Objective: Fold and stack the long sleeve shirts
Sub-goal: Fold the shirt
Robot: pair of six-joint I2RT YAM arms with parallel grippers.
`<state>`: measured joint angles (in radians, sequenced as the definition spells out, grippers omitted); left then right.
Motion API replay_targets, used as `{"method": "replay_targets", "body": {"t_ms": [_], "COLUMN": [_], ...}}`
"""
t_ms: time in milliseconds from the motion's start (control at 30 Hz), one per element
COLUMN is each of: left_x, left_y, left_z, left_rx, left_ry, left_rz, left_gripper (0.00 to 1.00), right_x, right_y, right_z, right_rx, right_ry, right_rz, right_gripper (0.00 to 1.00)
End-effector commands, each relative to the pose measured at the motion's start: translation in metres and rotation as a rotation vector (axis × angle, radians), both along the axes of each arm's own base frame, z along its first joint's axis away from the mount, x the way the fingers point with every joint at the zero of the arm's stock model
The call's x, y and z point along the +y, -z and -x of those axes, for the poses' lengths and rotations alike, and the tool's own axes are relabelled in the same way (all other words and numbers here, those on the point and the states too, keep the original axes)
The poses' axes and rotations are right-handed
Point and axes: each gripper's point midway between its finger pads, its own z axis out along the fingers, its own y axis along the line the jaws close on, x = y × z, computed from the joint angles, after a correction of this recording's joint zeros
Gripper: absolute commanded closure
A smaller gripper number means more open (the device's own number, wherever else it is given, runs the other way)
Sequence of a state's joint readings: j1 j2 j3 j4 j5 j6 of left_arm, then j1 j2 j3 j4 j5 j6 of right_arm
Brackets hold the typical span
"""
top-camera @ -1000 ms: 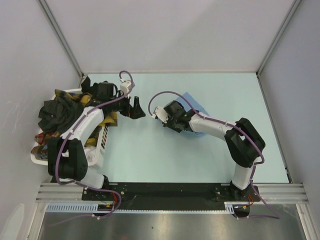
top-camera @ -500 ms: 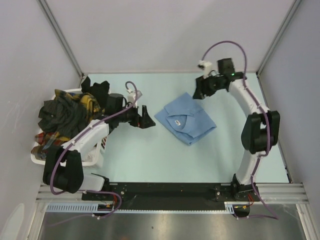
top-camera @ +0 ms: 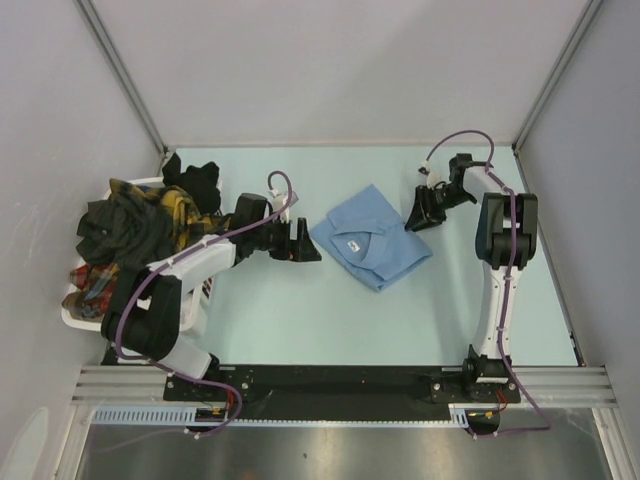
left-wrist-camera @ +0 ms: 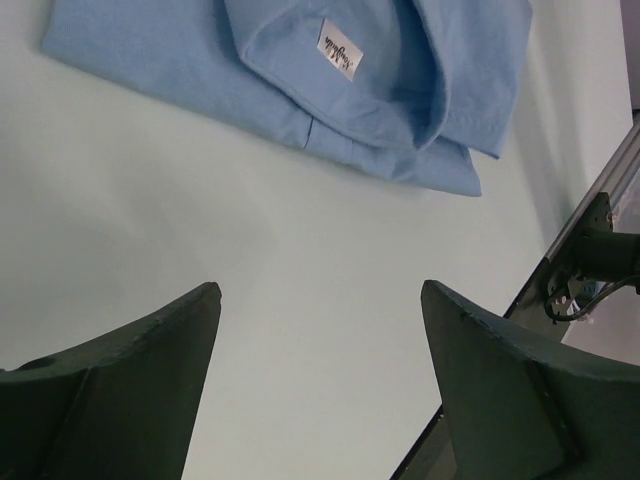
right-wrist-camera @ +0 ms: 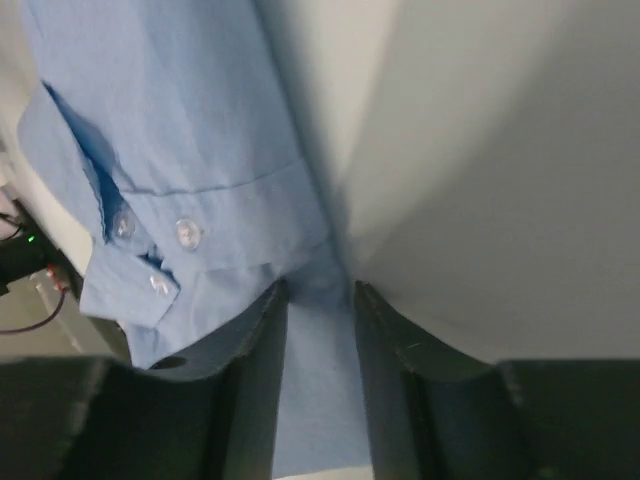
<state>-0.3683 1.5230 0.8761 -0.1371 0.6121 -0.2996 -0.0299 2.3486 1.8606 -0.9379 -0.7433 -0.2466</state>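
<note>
A folded light blue shirt [top-camera: 375, 245] lies collar-up in the middle of the table, its white label showing in the left wrist view [left-wrist-camera: 350, 110]. My left gripper [top-camera: 308, 245] hovers just left of it, open and empty [left-wrist-camera: 320, 290]. At the shirt's upper right edge, my right gripper [top-camera: 418, 218] is low on the cloth. In the right wrist view its fingers [right-wrist-camera: 320, 288] stand narrowly apart, open, with a strip of blue cloth [right-wrist-camera: 180, 150] between them, beside a buttoned cuff. The dark green-black shirt [top-camera: 110, 225], yellow-black plaid [top-camera: 175, 205] and red plaid [top-camera: 90, 280] are heaped at the left.
A white slatted basket [top-camera: 200, 290] at the table's left edge holds the heap of shirts. A black piece of cloth [top-camera: 195, 175] hangs over its far end. Grey walls close in the table at the back and both sides.
My right arm has swung from the back of the table down to the blue shirt's right edge, its jaws narrowing. My left gripper has slid right, closer to the shirt.
</note>
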Motion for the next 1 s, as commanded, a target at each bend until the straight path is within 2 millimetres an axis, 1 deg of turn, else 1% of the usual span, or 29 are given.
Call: {"method": "replay_targets", "body": {"t_ms": [0,33,67,100,133,167,200,233,267,300,333,367,400,433,467,500,533,600,633,667,700,733,767,800,833,867,900,933,967], "left_x": [-0.001,0.0,0.002,0.001,0.002,0.007,0.006,0.009,0.012,0.013,0.019,0.021,0.023,0.026,0.025,0.021,0.018,0.014,0.008,0.007,0.006,0.003,0.003,0.003,0.005,0.008,0.009,0.012,0.012], "left_y": [-0.001,-0.001,0.002,0.002,0.006,0.011,0.005,0.012,0.013,0.01,0.01,0.011,0.006,0.003,-0.001,-0.004,-0.006,-0.004,-0.002,0.007,0.01,0.016,0.025,0.03,0.035,0.038,0.044,0.049,0.049], "left_z": [-0.007,-0.009,-0.011,-0.019,-0.023,-0.024,-0.034,-0.038,-0.04,-0.047,-0.052,-0.053,-0.056,-0.058,-0.053,-0.044,-0.037,-0.019,-0.01,-0.001,0.004,0.009,0.014,0.017,0.019,0.018,0.019,0.023,0.02], "left_rx": [-0.002,-0.006,0.0,-0.015,-0.01,0.012,-0.012,0.009,0.018,0.006,0.009,0.018,0.005,0.002,-0.011,-0.006,-0.01,0.01,0.024,0.057,0.072,0.085,0.115,0.131,0.151,0.147,0.155,0.179,0.166], "left_ry": [-0.024,-0.024,-0.029,-0.023,-0.027,-0.038,-0.034,-0.042,-0.046,-0.052,-0.07,-0.075,-0.072,-0.069,-0.039,0.004,0.033,0.08,0.104,0.117,0.126,0.138,0.144,0.146,0.143,0.144,0.152,0.159,0.176], "left_rz": [0.007,-0.001,-0.021,-0.04,-0.058,-0.095,-0.104,-0.119,-0.126,-0.126,-0.127,-0.13,-0.129,-0.124,-0.119,-0.092,-0.083,-0.073,-0.075,-0.088,-0.096,-0.116,-0.136,-0.151,-0.17,-0.186,-0.208,-0.227,-0.239], "left_gripper": [0.15,0.18,0.19,0.21,0.26,0.28,0.28,0.3,0.3,0.32,0.33,0.33,0.34,0.34,0.34,0.32,0.3,0.27,0.25,0.24,0.23,0.24,0.25,0.27,0.29,0.3,0.33,0.35,0.36], "right_x": [0.024,0.03,0.041,0.047,0.058,0.07,0.079,0.085,0.093,0.097,0.098,0.095,0.09,0.084,0.078,0.063,0.058,0.045,0.037,0.035,0.03,0.03,0.03,0.026,0.029,0.032,0.033,0.038,0.04], "right_y": [0.003,-0.001,0.006,-0.005,-0.01,-0.009,-0.016,-0.025,-0.032,-0.039,-0.045,-0.051,-0.059,-0.064,-0.071,-0.073,-0.078,-0.075,-0.084,-0.071,-0.068,-0.07,-0.06,-0.052,-0.048,-0.051,-0.036,-0.034,-0.03], "right_z": [0.075,0.088,0.121,0.133,0.148,0.18,0.192,0.203,0.22,0.226,0.229,0.233,0.22,0.213,0.204,0.186,0.159,0.127,0.099,0.084,0.07,0.047,0.036,0.025,0.015,0.002,-0.001,-0.002,-0.003], "right_rx": [0.153,0.163,0.241,0.234,0.257,0.315,0.323,0.317,0.332,0.326,0.325,0.332,0.299,0.291,0.28,0.246,0.174,0.131,0.052,0.044,0.018,-0.046,-0.052,-0.067,-0.092,-0.129,-0.11,-0.112,-0.112], "right_ry": [-0.1,-0.12,-0.151,-0.169,-0.197,-0.256,-0.291,-0.324,-0.392,-0.427,-0.448,-0.472,-0.455,-0.435,-0.413,-0.365,-0.349,-0.293,-0.263,-0.252,-0.241,-0.238,-0.231,-0.221,-0.224,-0.23,-0.235,-0.253,-0.263], "right_rz": [-0.033,-0.053,-0.064,-0.076,-0.105,-0.114,-0.136,-0.152,-0.165,-0.192,-0.204,-0.214,-0.226,-0.239,-0.247,-0.249,-0.241,-0.196,-0.183,-0.177,-0.141,-0.118,-0.107,-0.066,-0.056,-0.044,-0.025,-0.023,-0.022], "right_gripper": [0.64,0.65,0.7,0.73,0.73,0.73,0.73,0.73,0.71,0.71,0.69,0.68,0.67,0.65,0.64,0.62,0.59,0.57,0.54,0.52,0.5,0.47,0.46,0.45,0.44,0.43,0.43,0.42,0.42]}}
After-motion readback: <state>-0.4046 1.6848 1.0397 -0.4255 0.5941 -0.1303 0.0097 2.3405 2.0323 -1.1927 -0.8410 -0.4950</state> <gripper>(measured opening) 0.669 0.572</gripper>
